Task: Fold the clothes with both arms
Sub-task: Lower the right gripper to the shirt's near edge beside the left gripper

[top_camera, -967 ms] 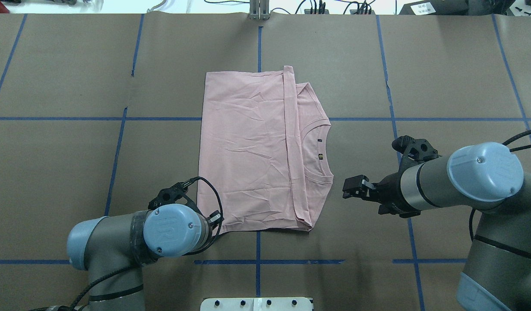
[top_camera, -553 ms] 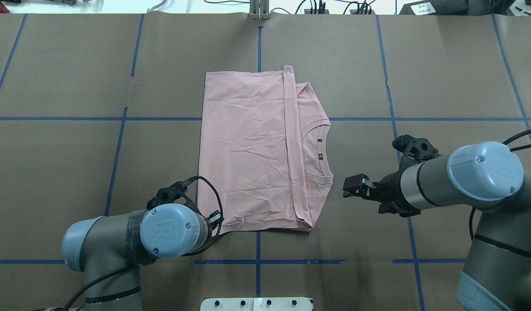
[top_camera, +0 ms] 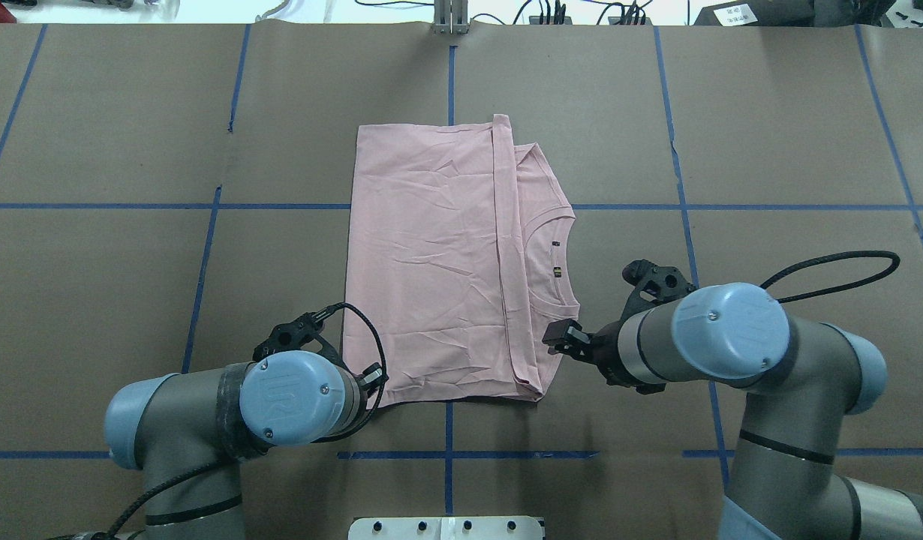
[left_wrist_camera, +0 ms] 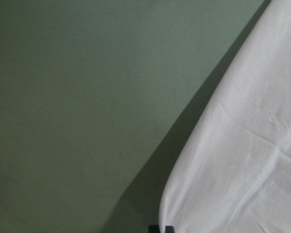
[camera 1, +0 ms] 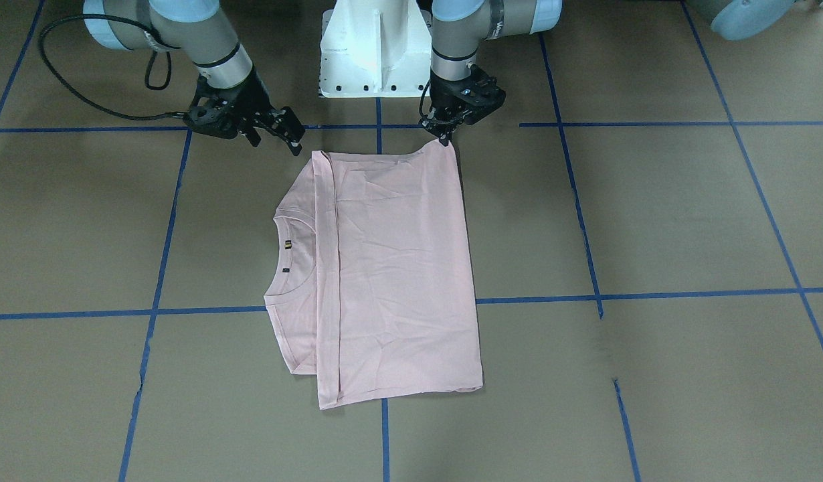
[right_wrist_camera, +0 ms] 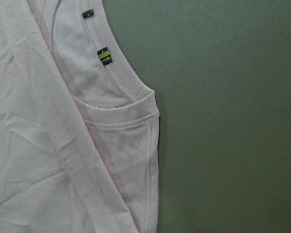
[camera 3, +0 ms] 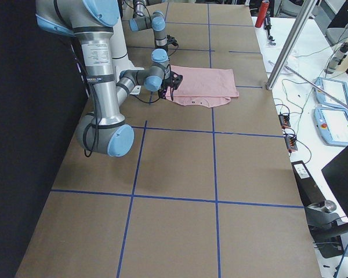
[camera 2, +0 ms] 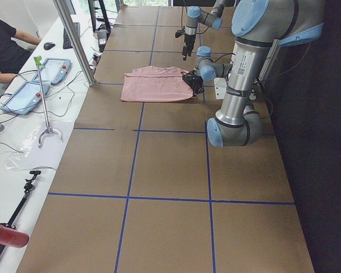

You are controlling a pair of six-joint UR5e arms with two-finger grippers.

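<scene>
Midway through the folding, by the look of it: pale pink T-shirt (top_camera: 431, 262) lying flat on the brown paper table cover (top_camera: 769, 135) just in front of the white pedestal base (camera 1: 375, 47). Already doubled over once, with the neckline (right_wrist_camera: 119, 75) poking out past the folded edge on the base's right-arm side. No print in sight.

Left gripper (camera 1: 445, 138) down at the shirt corner nearest the base on the left-arm side, fingers pressed together on the cloth. In the left wrist view, fabric puckered toward a dark fingertip and casting a broad shadow, so probably raised a little off the paper.

Right gripper (camera 1: 292, 137) spread, holding nothing, hovering just beside the other base-side corner and apparently not touching cloth.

Step in hand, most likely: taking hold of both base-side corners for the next fold. Next: bring the right gripper over its corner, lower it, and close through every layer there, a thicker stack than on the left. Then raise both corners together, level, and carry them away from the base to the far edge. Worth watching: an uneven lift dragging the layers askew.
</scene>
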